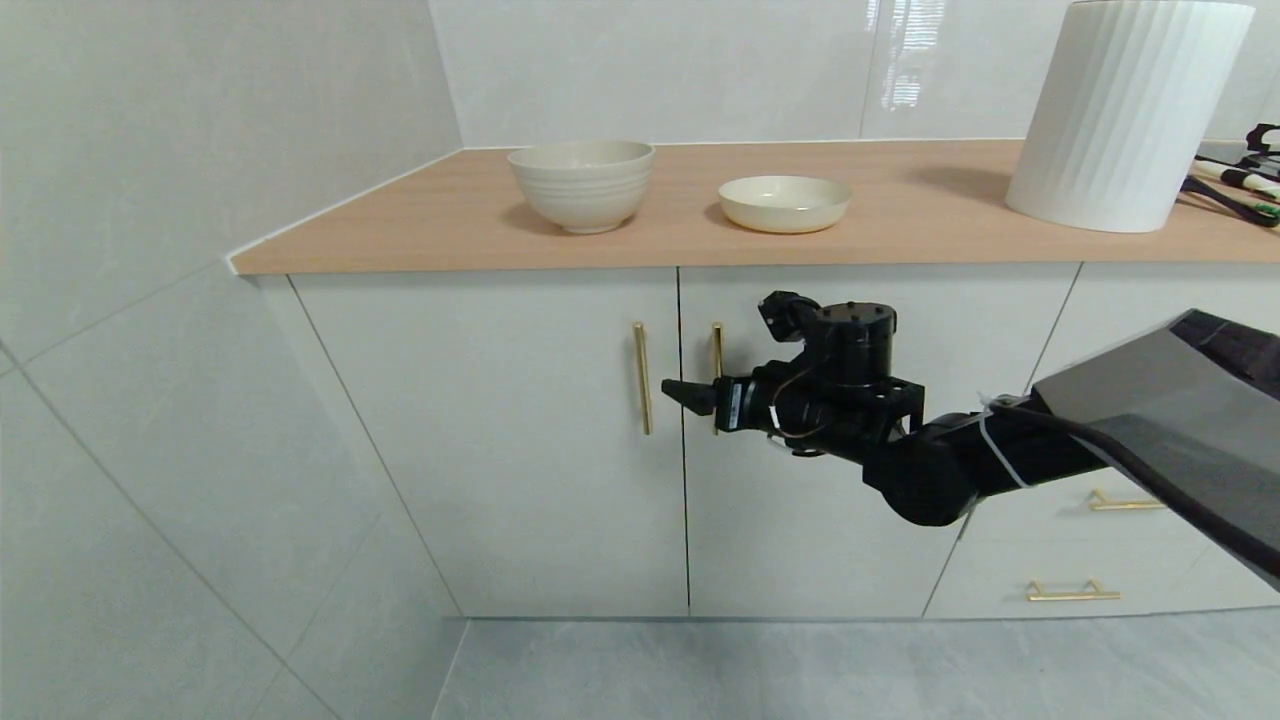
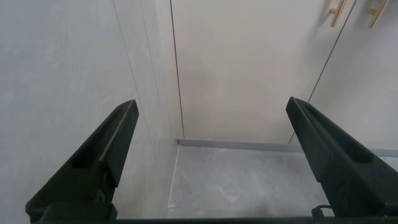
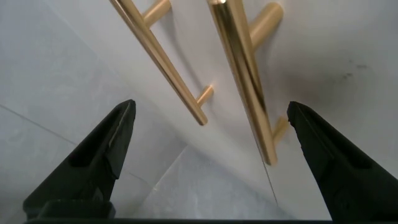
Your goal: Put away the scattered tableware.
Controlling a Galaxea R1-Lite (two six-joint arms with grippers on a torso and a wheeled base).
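Observation:
A deep cream bowl [image 1: 581, 185] and a shallow cream dish [image 1: 785, 203] stand side by side on the wooden counter [image 1: 400, 235]. Below them are two white cabinet doors with upright gold handles [image 1: 641, 377] [image 1: 717, 375]. My right gripper [image 1: 690, 398] is held in front of these handles, level with their lower half, and touches neither. In the right wrist view the right gripper [image 3: 211, 162] is open, with both gold handles [image 3: 165, 62] [image 3: 245, 81] just beyond its fingers. My left gripper [image 2: 211, 162] is open and holds nothing, held back from the cabinet and pointing level toward it.
A tall white ribbed container [image 1: 1125, 110] stands on the counter at the right, with utensils [image 1: 1240, 175] beside it. Drawers with gold pulls [image 1: 1073, 592] lie lower right. A tiled wall [image 1: 150, 300] closes off the left side.

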